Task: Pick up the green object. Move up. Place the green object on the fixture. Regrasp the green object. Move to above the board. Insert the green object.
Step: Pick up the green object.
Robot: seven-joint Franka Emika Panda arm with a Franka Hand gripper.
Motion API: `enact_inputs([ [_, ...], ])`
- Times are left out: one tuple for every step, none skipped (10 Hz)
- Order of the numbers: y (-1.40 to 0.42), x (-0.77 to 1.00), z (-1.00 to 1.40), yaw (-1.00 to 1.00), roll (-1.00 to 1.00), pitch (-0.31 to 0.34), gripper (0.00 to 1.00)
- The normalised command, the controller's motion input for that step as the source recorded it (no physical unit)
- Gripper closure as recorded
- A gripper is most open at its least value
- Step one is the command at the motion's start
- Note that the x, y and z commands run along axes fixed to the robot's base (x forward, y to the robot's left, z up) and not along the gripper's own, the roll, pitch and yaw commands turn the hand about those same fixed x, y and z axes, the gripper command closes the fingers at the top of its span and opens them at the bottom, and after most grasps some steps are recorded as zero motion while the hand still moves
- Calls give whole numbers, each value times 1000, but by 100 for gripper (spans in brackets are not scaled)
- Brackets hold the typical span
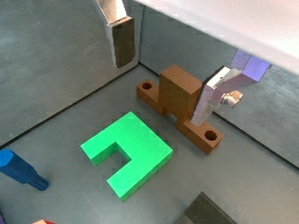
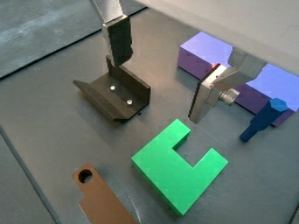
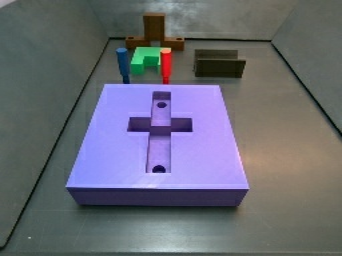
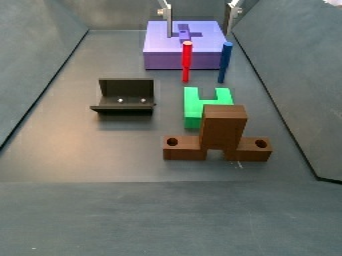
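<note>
The green object (image 2: 177, 166) lies flat on the grey floor, untouched, with the fixture (image 2: 114, 92) near it and the brown cross-shaped piece (image 1: 179, 107) just beside it. The gripper (image 2: 163, 74) hangs above the green object, fingers (image 2: 121, 41) spread wide and holding nothing. The pick-up looks not yet begun; the next move likely calls for descending and closing across the block. The board (image 3: 163, 141) sits well apart from it, leaving open floor between.

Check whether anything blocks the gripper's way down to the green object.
Nothing visible does. The gripper is open above the green object, which lies flat on the floor with its top uncovered. The fixture and the brown cross-shaped piece stand beside it.
</note>
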Motion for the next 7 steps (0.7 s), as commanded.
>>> enact_inputs([
  [-129, 0, -31, 0, 3, 0, 0],
  [-160, 34, -6, -26, 21, 0, 0],
  [-154, 0, -60, -3, -26, 0, 0],
  [-171, 0, -237, 0, -216, -41, 0],
  [-346, 3, -646, -123, -150, -39, 0],
  [-291, 134, -583, -89, -231, -50, 0],
  [-346, 0, -514, -89, -234, -176, 0],
])
